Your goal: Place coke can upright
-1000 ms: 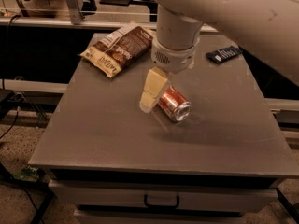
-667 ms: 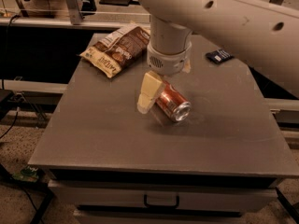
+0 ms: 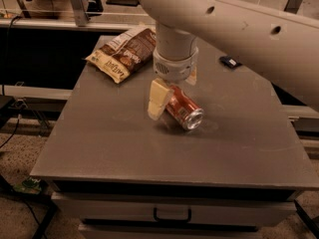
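Observation:
The coke can (image 3: 182, 110), red with a silver end, lies on its side near the middle of the grey table (image 3: 114, 148), its silver end pointing front right. My gripper (image 3: 173, 89) hangs from the big white arm straight above the can's rear end. It is open. One cream finger (image 3: 156, 99) stands just left of the can, close to it or touching it. The other finger (image 3: 192, 76) shows only as a sliver behind the wrist, on the can's far right side. The can rests on the table.
A brown-and-cream snack bag (image 3: 124, 53) lies at the table's back left. A small dark blue packet (image 3: 230, 61) lies at the back right. A drawer with a dark handle (image 3: 172, 216) sits under the table top. Cables run on the floor at left.
My gripper has shifted slightly left and lower, so its fingers sit closer around the can's rear end. The can has not moved.

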Controlling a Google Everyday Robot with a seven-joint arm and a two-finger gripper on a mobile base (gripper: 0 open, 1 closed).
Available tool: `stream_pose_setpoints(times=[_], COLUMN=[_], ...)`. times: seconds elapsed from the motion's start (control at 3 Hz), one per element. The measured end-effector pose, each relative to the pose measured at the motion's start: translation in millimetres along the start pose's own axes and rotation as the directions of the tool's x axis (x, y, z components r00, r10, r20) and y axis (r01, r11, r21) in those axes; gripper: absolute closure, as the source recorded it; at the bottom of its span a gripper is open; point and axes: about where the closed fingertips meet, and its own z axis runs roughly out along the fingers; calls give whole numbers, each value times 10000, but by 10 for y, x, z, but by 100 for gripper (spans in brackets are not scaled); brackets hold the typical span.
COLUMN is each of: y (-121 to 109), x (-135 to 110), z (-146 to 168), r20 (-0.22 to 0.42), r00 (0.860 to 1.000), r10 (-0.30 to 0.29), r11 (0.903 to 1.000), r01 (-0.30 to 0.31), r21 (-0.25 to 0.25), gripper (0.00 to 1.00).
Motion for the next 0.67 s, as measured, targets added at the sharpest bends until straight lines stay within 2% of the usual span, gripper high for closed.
stream_pose_setpoints(times=[0.33, 0.67], y=[1, 19], x=[-18, -31], z=[4, -65], r20=[7, 313], r00=[10000, 9982], r10=[-87, -506], r11=[10000, 9987], r01=[87, 507], r21=[1, -11], gripper=[41, 64])
